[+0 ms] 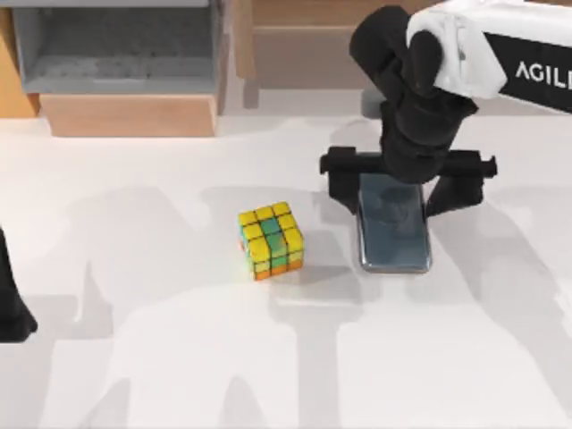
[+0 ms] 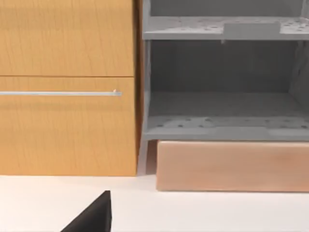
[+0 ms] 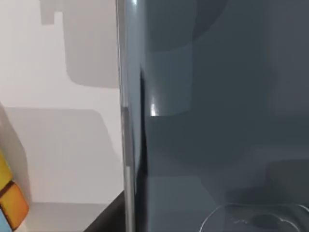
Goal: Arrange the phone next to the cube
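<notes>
Right gripper [image 1: 404, 189] stands at upper right of centre in the top view, directly over the far end of the phone [image 1: 394, 228], its two black fingers [image 1: 340, 183] spread wide to either side of the phone's width; whether they touch the phone's edges cannot be told. The phone lies flat on the white table [image 1: 179, 357], long axis running up and down the frame, its near short edge and lower corners uncovered. The cube [image 1: 271, 239] sits left of the phone, near it but apart, with a strip of bare table between the two; open table extends below both and to the lower left. The left arm [image 1: 12, 304] is parked at the far left edge. A grey shelf unit [image 1: 116, 45] stands at the upper left, behind the working area. Left wrist view: a wooden cabinet front [image 2: 67, 87] fills the left, grey shelving [image 2: 222, 96] the right, and a black finger tip [image 2: 94, 217] juts in at the lower left over the table; its opening cannot be judged. Right wrist view: the phone's dark screen [image 3: 222, 121] occupies the right, its silvery long edge running vertically; bare table lies left of that edge, and a corner of the cube [image 3: 9, 198] sits at the lower left.
</notes>
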{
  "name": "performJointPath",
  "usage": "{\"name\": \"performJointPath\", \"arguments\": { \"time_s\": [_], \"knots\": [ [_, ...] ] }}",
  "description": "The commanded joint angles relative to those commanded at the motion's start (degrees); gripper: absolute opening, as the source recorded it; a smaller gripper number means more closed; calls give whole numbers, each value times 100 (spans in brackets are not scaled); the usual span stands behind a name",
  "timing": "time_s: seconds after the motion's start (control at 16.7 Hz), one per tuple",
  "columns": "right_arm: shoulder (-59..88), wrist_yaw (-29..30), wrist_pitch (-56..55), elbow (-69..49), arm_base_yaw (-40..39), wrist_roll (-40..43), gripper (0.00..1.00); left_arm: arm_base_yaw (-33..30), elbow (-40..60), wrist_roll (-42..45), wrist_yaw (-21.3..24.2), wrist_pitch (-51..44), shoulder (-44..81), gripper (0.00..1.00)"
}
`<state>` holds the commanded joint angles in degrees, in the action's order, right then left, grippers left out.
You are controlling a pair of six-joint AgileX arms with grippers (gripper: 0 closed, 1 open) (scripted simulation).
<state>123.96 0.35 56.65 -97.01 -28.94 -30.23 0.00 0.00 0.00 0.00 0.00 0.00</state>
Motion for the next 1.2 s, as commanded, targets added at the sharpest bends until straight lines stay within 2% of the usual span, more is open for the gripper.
{"name": "performJointPath", "arguments": {
  "time_s": [0.54, 1.2],
  "knots": [
    [377, 1, -74, 304, 6, 16, 0, 0, 0, 0, 0, 0, 0, 100],
    [377, 1, -74, 304, 6, 16, 83, 0, 0, 0, 0, 0, 0, 100]
  ]
}}
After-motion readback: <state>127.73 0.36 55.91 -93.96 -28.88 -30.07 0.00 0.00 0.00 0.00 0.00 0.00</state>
